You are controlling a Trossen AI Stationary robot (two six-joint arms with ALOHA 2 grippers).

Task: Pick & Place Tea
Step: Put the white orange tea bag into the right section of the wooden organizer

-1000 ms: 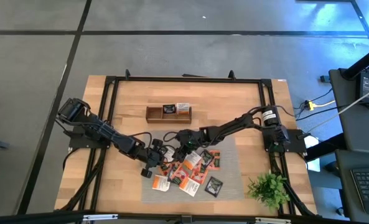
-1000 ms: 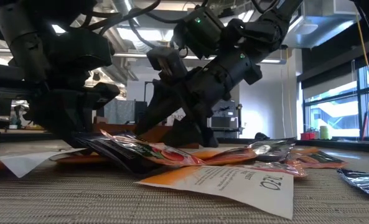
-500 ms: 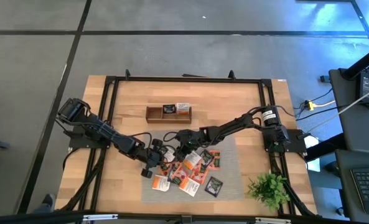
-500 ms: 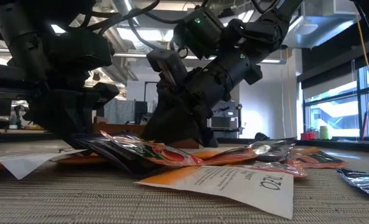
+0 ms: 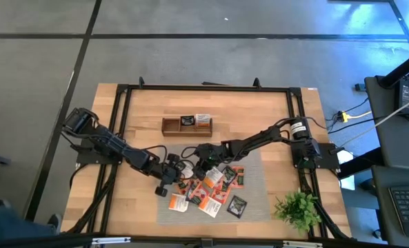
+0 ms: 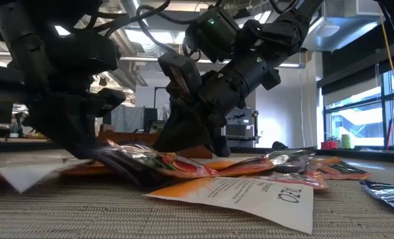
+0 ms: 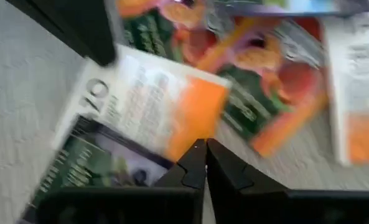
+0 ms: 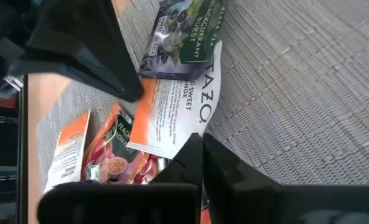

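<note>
Already two tea sachets [image 5: 194, 120] sit in the tray [image 5: 168, 126]; most tea [image 5: 211, 189] remains heaped on the near surface, where left gripper [image 5: 178, 176] and right gripper [image 5: 199, 165] show closed jaws, sachets pinched unclear.

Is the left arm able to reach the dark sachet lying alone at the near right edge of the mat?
Probably not easily. The dark sachet lies beyond the sachet pile, and the right gripper is down at that pile, across the left gripper's path.
</note>
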